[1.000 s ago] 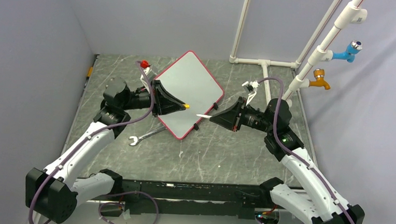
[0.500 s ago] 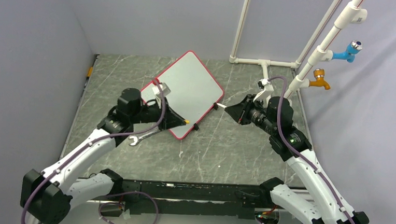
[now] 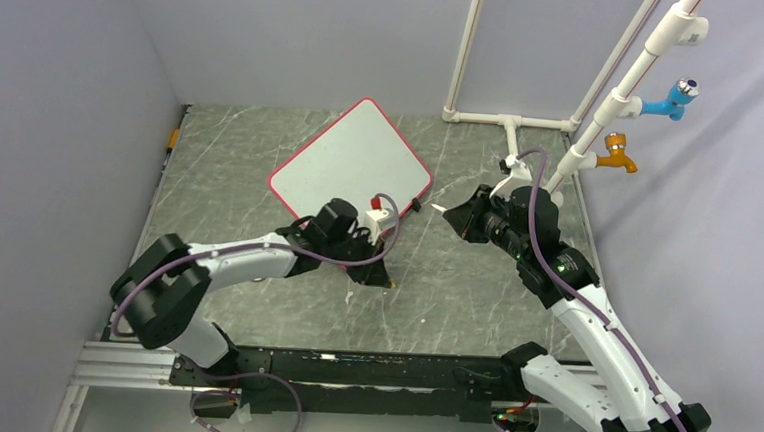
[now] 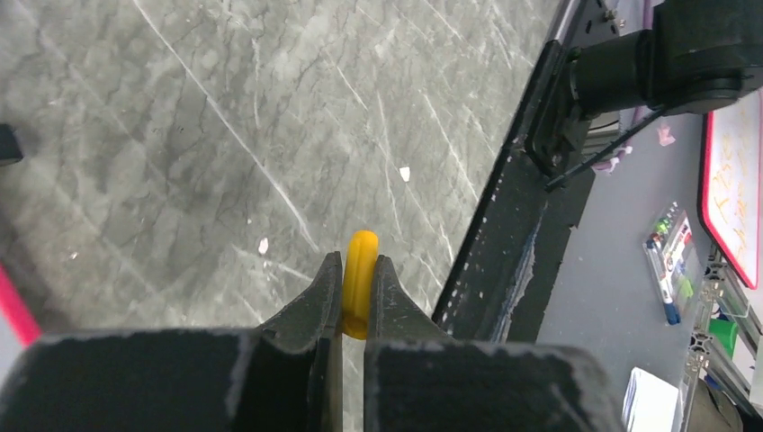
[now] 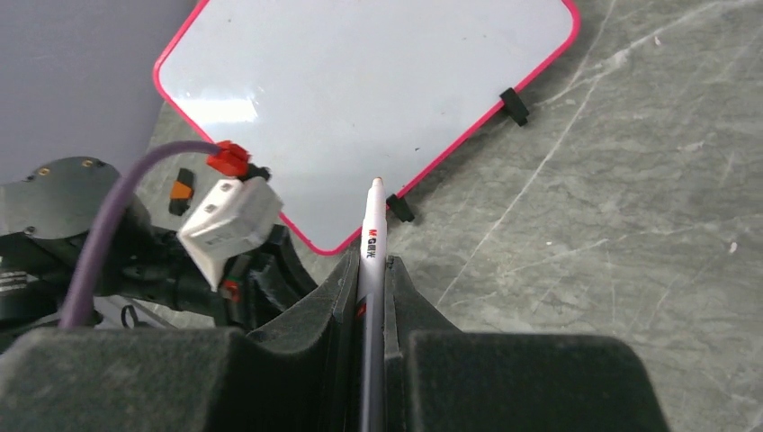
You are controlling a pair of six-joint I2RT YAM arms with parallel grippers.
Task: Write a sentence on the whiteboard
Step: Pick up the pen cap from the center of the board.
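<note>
Jaws on both arms are shut on a load (one marker, apparently split in two). Grey marbled table [image 3: 474, 292]: the work surface. Flat white rectangular whiteboard with a thin red frame [image 3: 356, 159]: lies at the far middle of the table, turned corner-on between the two arms, probably so either can reach it. Its face shows no writing, so the task appears barely begun. Right gripper [image 5: 369, 263]: waits just off the board's right edge, clamped lengthwise on a white plastic pen barrel with a red label [image 5: 370, 236]. The tip juts ahead like a stylus, aimed at the board but clear of it. Left gripper [image 4: 358, 263]: low over bare table beside the board's near corner, pinching a small rounded orange cap [image 4: 362, 252], still moving down, seemingly to set it aside on the table.
</note>
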